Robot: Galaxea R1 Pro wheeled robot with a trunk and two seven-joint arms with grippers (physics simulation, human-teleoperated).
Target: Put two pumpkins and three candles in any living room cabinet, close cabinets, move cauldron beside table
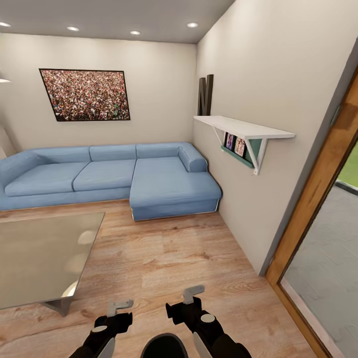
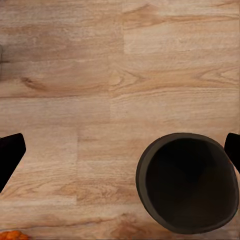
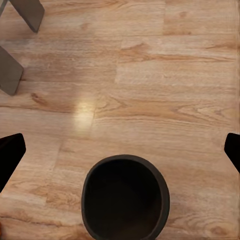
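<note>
Looking fwd in the head view: wood floor [image 1: 164, 258] runs open from the robot up to a blue L-shaped sofa [image 1: 109, 176] along the far wall, its chaise end near the right wall. Glossy grey coffee table [image 1: 44, 258] sits at left, its near corner and slab leg just ahead of the left gripper [image 1: 117, 309]; wide bare floor between table edge and right wall. White wall shelf [image 1: 243, 128] sticks out from that wall w/ framed photos under it; wood door frame [image 1: 318, 184] at far right. Framed crowd picture [image 1: 85, 94] hangs over the sofa. Right gripper [image 1: 191, 297] is raised low-centre. Rim of the black cauldron [image 1: 165, 346] peeks at the bottom edge between both arms. Jaw gap hard to read here.

Left wrist view: cauldron [image 2: 187, 182] seen from above, mouth open, standing on floor planks, off toward one fingertip. Dark fingertips [image 2: 10, 152] sit at opposite frame edges, so jaws wide apart, holding nothing. A sliver of orange pumpkin [image 2: 12, 235] at the corner, apart from the cauldron.

Right wrist view: cauldron [image 3: 125, 197] directly below, btwn the fingertips [image 3: 10, 150], which are spread wide, nothing gripped. Two grey table legs [image 3: 22, 30] at the corner, well apart from the pot; bare floor between.
</note>
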